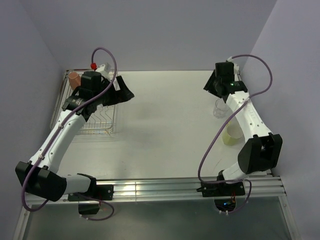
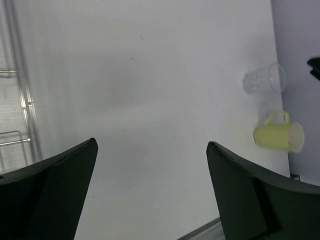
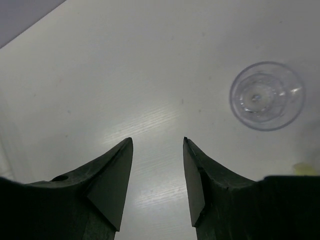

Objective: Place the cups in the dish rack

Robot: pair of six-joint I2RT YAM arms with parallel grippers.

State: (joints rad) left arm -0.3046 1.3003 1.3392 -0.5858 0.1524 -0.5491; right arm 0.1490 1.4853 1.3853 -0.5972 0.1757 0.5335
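Dark fingers of the left hand (image 2: 151, 144) are seen closest, spread wide with nothing between them, held above the white surface (image 1: 165, 120) at the edge of the dish rack (image 1: 100, 125). One orange cup (image 1: 74, 79) is seen in the rack's far left corner, so one cup is judged to be loaded. Two more are found on the right side of the surface, well apart from the rack: a clear tumbler (image 3: 266, 96) and, nearer the arm bases, a yellow mug (image 2: 277, 136); both appear to be stood upright. The right hand (image 3: 157, 140) is held above the surface near the tumbler, its fingers partly parted and empty, with the tumbler off to one side, not between them. Roughly a third of the task is judged done, and the tumbler is judged the likeliest cup to be taken next.
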